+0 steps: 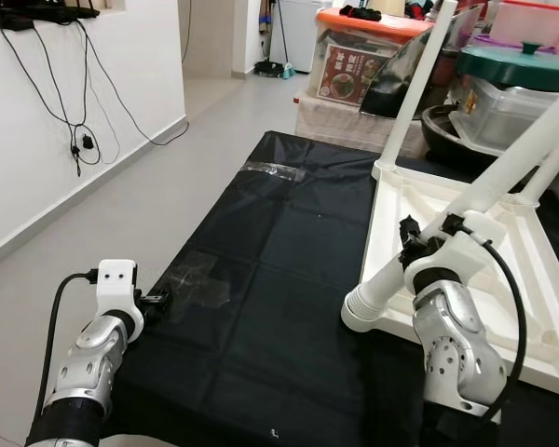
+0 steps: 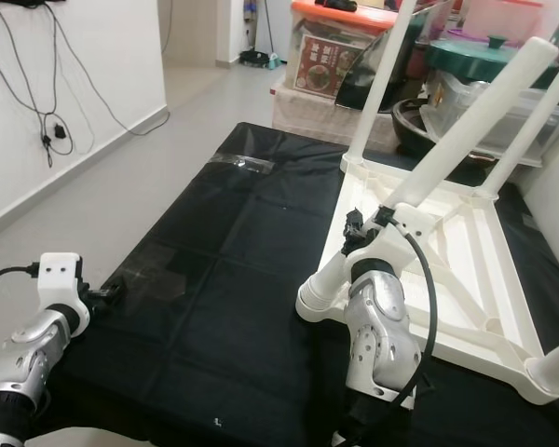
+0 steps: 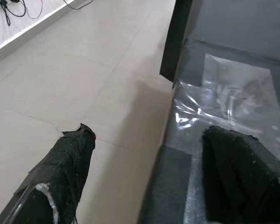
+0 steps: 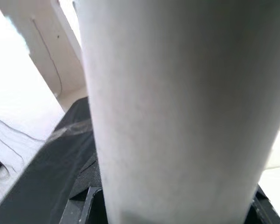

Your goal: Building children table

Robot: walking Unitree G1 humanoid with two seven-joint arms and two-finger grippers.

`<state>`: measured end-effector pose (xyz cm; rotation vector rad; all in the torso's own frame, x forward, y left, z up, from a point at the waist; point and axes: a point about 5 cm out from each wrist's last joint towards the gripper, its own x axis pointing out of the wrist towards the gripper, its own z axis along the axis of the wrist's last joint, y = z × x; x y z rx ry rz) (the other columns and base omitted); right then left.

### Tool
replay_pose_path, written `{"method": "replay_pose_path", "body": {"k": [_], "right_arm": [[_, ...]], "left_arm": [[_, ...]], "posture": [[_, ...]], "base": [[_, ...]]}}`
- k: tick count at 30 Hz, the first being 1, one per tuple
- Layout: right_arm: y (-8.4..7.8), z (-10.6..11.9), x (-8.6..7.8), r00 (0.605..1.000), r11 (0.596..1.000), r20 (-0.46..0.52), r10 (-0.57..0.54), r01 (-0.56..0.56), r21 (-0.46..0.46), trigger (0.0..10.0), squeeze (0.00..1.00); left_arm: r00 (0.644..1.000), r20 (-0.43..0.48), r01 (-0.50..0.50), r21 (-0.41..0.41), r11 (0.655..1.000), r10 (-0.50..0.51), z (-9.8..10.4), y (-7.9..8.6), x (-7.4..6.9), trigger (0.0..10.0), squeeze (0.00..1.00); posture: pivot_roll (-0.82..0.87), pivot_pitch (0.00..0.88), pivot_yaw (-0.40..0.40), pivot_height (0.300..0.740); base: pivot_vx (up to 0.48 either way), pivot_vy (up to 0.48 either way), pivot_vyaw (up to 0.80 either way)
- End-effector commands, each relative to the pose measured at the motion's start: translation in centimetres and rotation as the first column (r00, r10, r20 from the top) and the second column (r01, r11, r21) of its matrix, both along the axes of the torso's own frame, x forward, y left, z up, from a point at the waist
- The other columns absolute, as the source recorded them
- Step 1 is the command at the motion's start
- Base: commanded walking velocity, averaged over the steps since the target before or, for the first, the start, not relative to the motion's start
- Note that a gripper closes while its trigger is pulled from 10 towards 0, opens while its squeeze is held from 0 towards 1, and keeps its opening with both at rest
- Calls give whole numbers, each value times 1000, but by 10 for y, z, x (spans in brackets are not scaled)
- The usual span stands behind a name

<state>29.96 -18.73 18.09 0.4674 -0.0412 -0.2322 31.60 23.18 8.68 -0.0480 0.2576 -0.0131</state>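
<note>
The right gripper (image 1: 412, 244) has its black fingers closed around a white table leg (image 1: 503, 177) low on its length. The leg slants up from the near corner of the upturned white table (image 2: 466, 251), which lies on a black sheet (image 1: 261, 279). In the right wrist view the leg (image 4: 177, 107) blocks nearly everything, so the fingers' contact is hard to make out there. The left gripper (image 3: 144, 177) hangs spread wide at the sheet's edge, one finger over bare floor (image 3: 60, 79), the other above crinkled clear plastic (image 3: 224, 93).
</note>
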Motion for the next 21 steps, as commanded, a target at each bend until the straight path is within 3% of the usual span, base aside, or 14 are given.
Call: {"method": "replay_pose_path", "body": {"k": [1,3,9,11,12,13,16,17,19,21], "right_arm": [[19,-29,-5,996,981,-78,51,-35,189,0,0],[20,-36,-5,993,966,-98,70,-43,255,0,0],[18,-39,-6,992,974,-107,72,-46,223,0,0],[17,-29,-4,993,991,-61,102,-96,96,0,0],[17,-29,-4,993,991,-61,102,-96,96,0,0],[19,-17,-3,989,989,-7,146,-146,5,0,0],[22,-5,-2,980,978,43,197,-193,-74,0,0],[33,29,-2,916,904,171,363,-302,-302,0,0],[33,29,-2,916,904,171,363,-302,-302,0,0],[41,44,-4,855,832,207,476,-361,-422,0,0]], "left_arm": [[999,-49,10,-8,1000,-10,-11,-4,-5,10000,0],[999,-50,14,-9,1000,-14,-11,-5,-4,10000,0],[999,-47,17,-9,1000,-18,-10,-6,-2,10000,0],[999,-44,19,-6,1000,-19,-9,-6,-1,10000,0],[999,-44,19,-6,1000,-19,-9,-6,-1,10000,0],[999,-44,19,-6,1000,-19,-9,-6,-1,10000,0],[999,-44,18,-6,1000,-18,-10,-7,-1,10000,0],[999,-43,17,-9,1000,-18,-10,-7,0,10000,0],[999,-43,17,-9,1000,-18,-10,-7,0,10000,0],[999,-42,18,-10,1000,-18,-10,-7,0,10000,0]], "posture": [[108,0,-96,740],[107,0,-93,740],[107,0,-92,740],[105,0,-92,740],[105,0,-92,740],[105,0,-92,740],[104,0,-93,740],[103,0,-94,740],[103,0,-94,740],[103,0,-96,740]], "base": [[0,0,0],[0,0,0],[0,0,0],[0,0,0],[0,0,0],[0,0,0],[0,0,0],[0,0,0],[0,0,0],[0,0,0]]}}
